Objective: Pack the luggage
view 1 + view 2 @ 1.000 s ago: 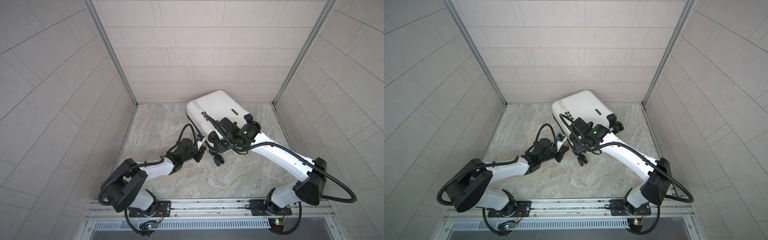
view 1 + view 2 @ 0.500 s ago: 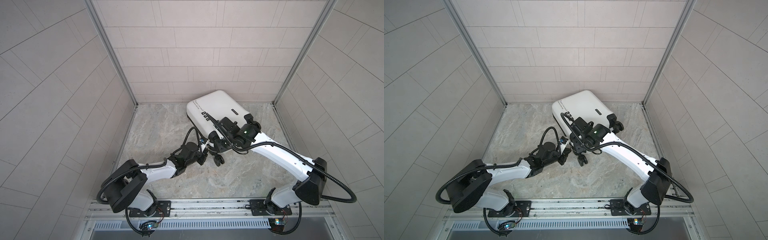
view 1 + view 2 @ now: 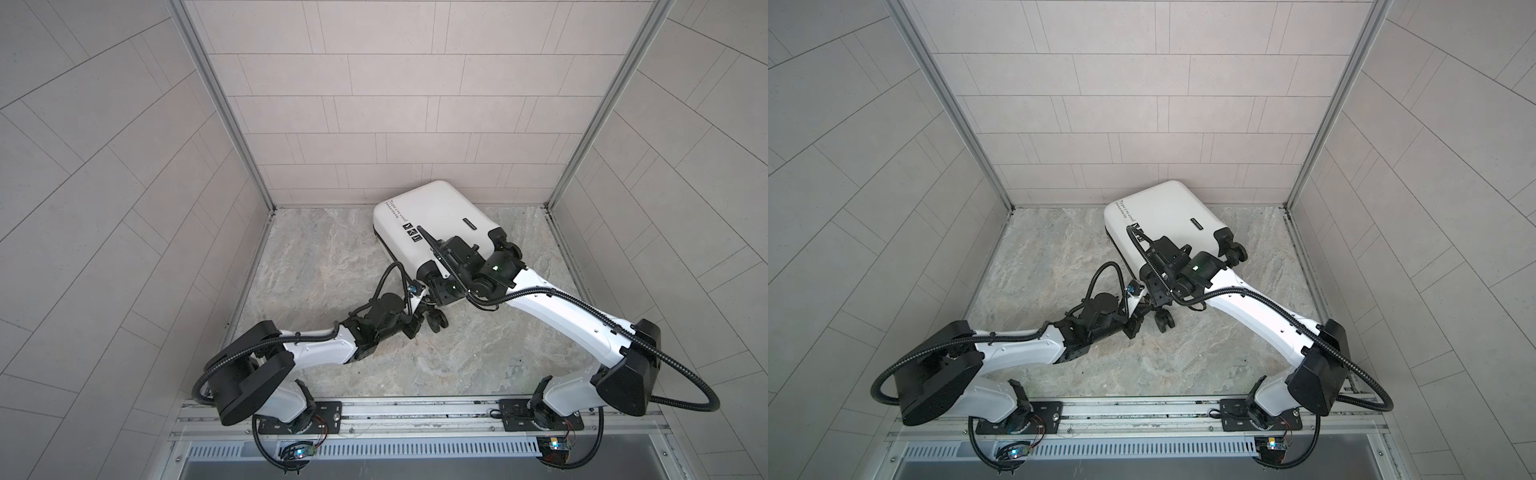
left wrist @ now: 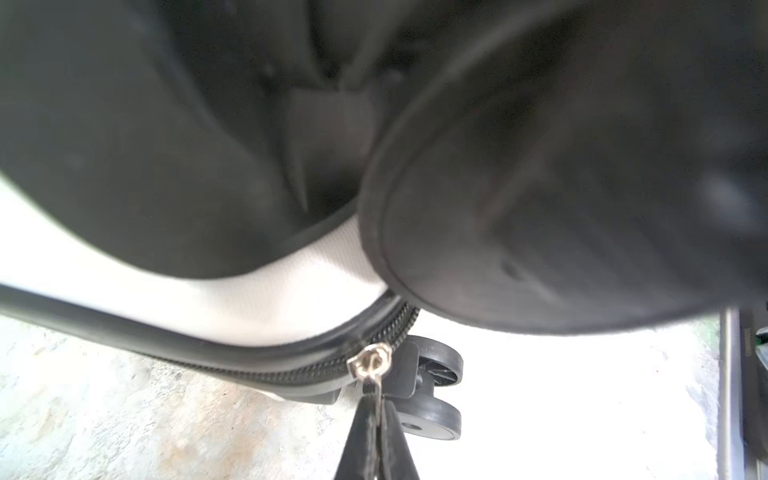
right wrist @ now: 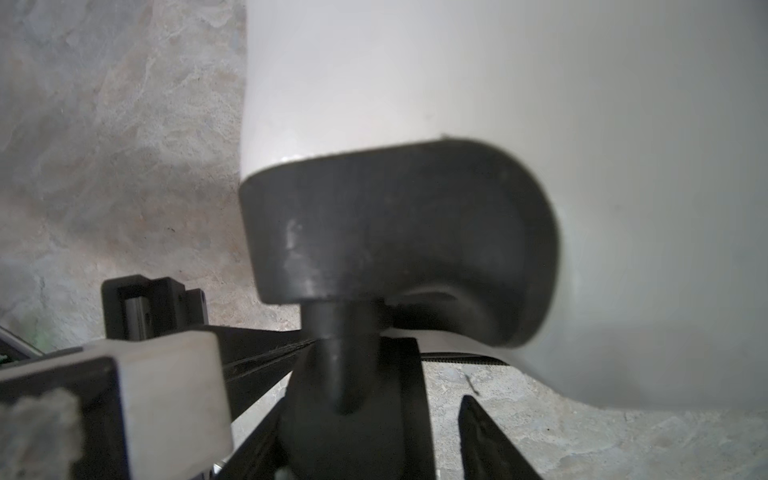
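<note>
Luggage [image 3: 436,216] lies shut mid-frame in both top views, zipping seemingly unfinished: my left gripper [image 4: 379,436] pinches the pull [image 4: 371,365], my right gripper [image 5: 378,415] stands spread around a wheel [image 5: 332,357].

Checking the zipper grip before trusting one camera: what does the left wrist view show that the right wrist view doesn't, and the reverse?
Left wrist only: the silver zipper slider, its pull pinched in the shut left gripper. Right wrist only: the right gripper, fingers apart either side of a caster stem below a black housing. Both: the white luggage, black caster wheels, the marbled floor.
</note>
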You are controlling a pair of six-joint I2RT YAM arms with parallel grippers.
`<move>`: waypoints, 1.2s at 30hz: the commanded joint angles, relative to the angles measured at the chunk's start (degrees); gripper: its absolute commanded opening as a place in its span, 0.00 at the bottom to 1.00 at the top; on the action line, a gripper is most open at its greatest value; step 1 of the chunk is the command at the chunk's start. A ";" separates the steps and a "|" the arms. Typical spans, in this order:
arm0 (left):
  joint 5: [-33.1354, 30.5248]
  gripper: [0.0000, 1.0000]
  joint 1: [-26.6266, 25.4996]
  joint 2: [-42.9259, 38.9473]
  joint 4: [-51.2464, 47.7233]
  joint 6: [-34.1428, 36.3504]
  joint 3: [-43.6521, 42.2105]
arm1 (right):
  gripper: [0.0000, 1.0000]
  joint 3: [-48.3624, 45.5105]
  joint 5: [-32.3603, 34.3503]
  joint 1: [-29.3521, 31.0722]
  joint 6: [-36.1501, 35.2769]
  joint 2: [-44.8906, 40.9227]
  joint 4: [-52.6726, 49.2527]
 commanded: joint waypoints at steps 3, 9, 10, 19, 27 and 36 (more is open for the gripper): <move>1.57 0.00 -1.05 -0.95 6.42 0.16 0.13 | 0.72 -1.88 5.06 -0.73 -0.83 -4.90 -0.74; 2.14 0.00 -0.90 -0.16 6.06 0.11 0.48 | 0.77 -4.46 7.28 -5.94 -2.95 -11.66 -1.07; 2.10 0.00 -0.88 -0.12 6.06 0.05 0.48 | 0.78 -4.79 6.92 -7.65 -3.32 -12.74 -1.13; 2.40 0.00 -0.86 0.58 6.11 -0.62 0.64 | 0.78 -7.22 5.05 -21.33 -5.50 -15.18 -2.84; 2.76 0.00 -0.88 1.16 6.82 -1.24 0.66 | 0.80 -3.79 9.98 -34.60 -9.23 -11.38 -3.41; 2.80 0.00 -0.81 0.97 7.03 -1.51 0.48 | 0.78 -5.45 6.79 -39.55 -13.48 -2.14 1.01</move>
